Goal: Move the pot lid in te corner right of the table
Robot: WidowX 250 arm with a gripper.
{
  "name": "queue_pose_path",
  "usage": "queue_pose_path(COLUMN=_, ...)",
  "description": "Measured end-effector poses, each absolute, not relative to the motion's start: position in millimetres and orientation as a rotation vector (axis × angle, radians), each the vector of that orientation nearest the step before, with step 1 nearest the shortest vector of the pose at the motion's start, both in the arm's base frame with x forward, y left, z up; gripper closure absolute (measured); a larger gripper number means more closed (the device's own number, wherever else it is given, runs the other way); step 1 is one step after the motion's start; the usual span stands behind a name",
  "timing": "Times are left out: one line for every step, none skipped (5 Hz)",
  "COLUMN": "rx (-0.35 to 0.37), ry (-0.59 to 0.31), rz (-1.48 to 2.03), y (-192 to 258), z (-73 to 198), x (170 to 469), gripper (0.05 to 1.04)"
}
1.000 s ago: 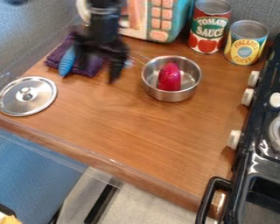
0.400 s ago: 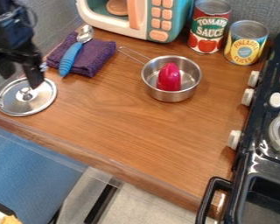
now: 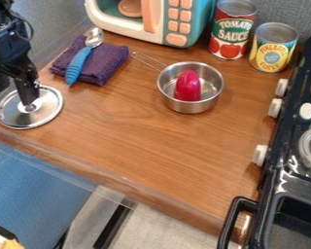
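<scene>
We see the lid (image 3: 46, 111) lying well left of the pot (image 3: 189, 106) and a little nearer the camera, knob (image 3: 30, 107) up. The claw (image 3: 14, 96) is over it with its fingers well apart; one comes down right at the knob (whether it touches, we can't tell), and we see nothing gripped. So we judge the step in hand to be lining up for the grasp. Next we should center the knob between the fingers, close on it and check the hold before lifting. The drop spot, as we read the task, is the corner right of the pot, on the stove (image 3: 275, 165) side. We'd carry the lid high, or swing it in front of the pot, lest it clip the pink thing (image 3: 188, 86) standing inside; a knob pinched off-center could let the lid tilt.
</scene>
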State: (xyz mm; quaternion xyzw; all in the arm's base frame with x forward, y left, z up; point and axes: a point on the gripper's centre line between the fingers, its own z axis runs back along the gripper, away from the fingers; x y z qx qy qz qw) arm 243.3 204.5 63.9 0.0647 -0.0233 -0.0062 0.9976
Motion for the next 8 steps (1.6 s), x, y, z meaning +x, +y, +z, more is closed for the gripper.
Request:
queue_pose_path(rx=0.144, ry=-0.022, rz=-0.029, y=203, z=56, x=247, gripper=0.084)
queue_pose_path(rx=0.190, ry=0.052, rz=-0.053, y=200, z=49, x=257, gripper=0.084)
queue_pose_path(rx=0.130, ry=0.045, rz=-0.056, y=202, z=44, x=260, gripper=0.084)
queue_pose_path(rx=0.104, ry=0.071, rz=-0.061, y=208, z=35, x=269, gripper=0.084)
queue_pose_path(rx=0.053, ry=0.030, rz=-0.050, y=212, z=34, x=272, gripper=0.133)
queue_pose_path(rx=0.062, ry=0.034, rz=-0.054, y=216, z=33, x=268, gripper=0.410)
queue_pose_path(rx=0.084, ry=0.023, rz=-0.085, y=211, z=34, x=265, gripper=0.704)
queue_pose_path(rx=0.102, ry=0.033, rz=-0.108, y=206, z=35, x=257, gripper=0.808)
